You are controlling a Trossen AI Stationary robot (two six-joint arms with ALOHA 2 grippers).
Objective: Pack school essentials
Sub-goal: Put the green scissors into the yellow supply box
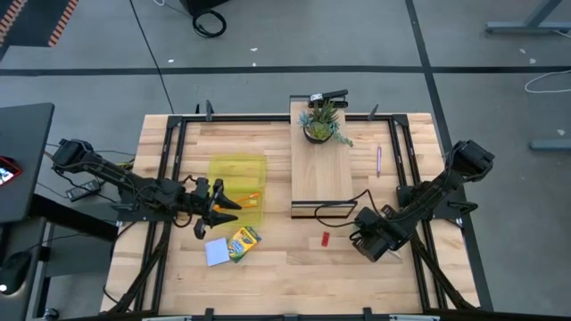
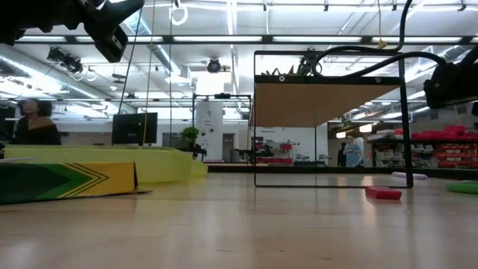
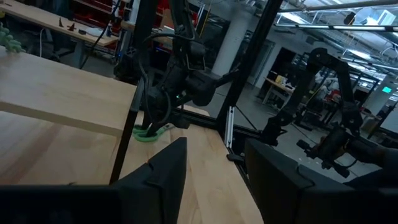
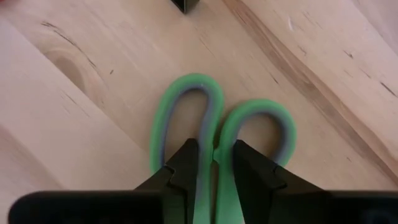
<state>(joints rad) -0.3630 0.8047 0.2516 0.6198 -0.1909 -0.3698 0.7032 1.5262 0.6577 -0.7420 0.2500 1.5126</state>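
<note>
The green-handled scissors (image 4: 249, 124) lie flat on the table near its right front, with my right gripper (image 1: 375, 242) pointing down and shut on their handles. My left gripper (image 1: 214, 208) hovers level and open above the yellow translucent case (image 1: 237, 169), touching nothing. An orange pencil (image 1: 247, 198) lies in that case. The yellow-green crayon box (image 1: 242, 241) and the pale blue notepad (image 1: 217, 252) lie on the table in front of the case. The red block (image 1: 326, 239) lies at mid-front. The purple pen (image 1: 378, 160) rests at the right rear. My right gripper pinches the scissors where the two green handle loops meet (image 4: 216, 146), taking the inner sides of both loops between its two fingers (image 4: 186, 165). The fingers come from above, pointing steeply down. The scissors lie flat on the wooden table.
A raised wooden shelf on a black wire frame (image 1: 321, 169) stands at the table's middle and carries a small potted plant (image 1: 323, 123). Black rails (image 1: 174, 169) run along the table's sides. Bare wood lies along the front edge.
</note>
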